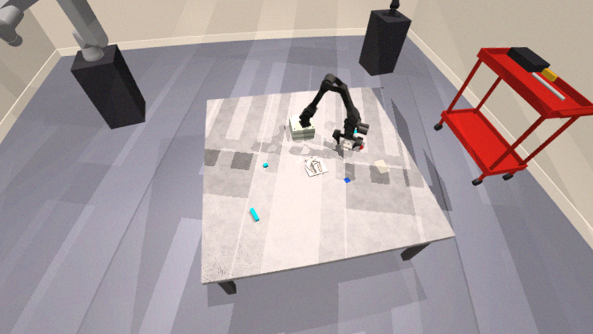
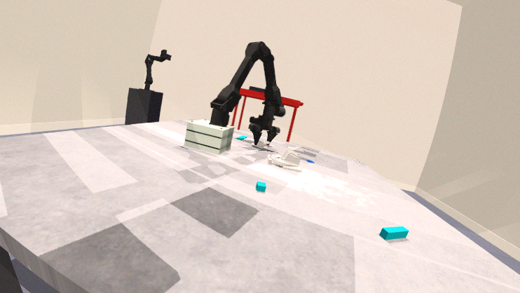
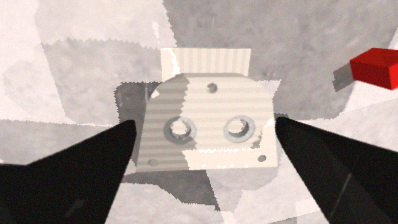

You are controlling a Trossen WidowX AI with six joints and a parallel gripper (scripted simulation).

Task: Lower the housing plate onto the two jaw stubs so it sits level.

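Cream ribbed housing plate with two ringed holes (image 1: 348, 144) (image 3: 227, 105) on far right of worktop (image 1: 290, 232) (image 2: 309, 254), apart from cream mechanism base (image 1: 316, 166) (image 2: 291, 158). Black end effector (image 1: 348, 145) (image 2: 262, 141) (image 3: 207, 125) wide open around plate, holding nothing. Grasp, lowering, retreat all left.

A pale ribbed plate (image 3: 210, 110) with a rounded top edge lies between the gripper's (image 3: 206, 121) two black, spread fingertips. Two ringed holes sit side by side in it, with one small hole above and one near each lower corner. A pale strip (image 3: 212, 60) shows just beyond the rounded edge. A red block (image 3: 376, 67) lies at upper right, apart from the plate.
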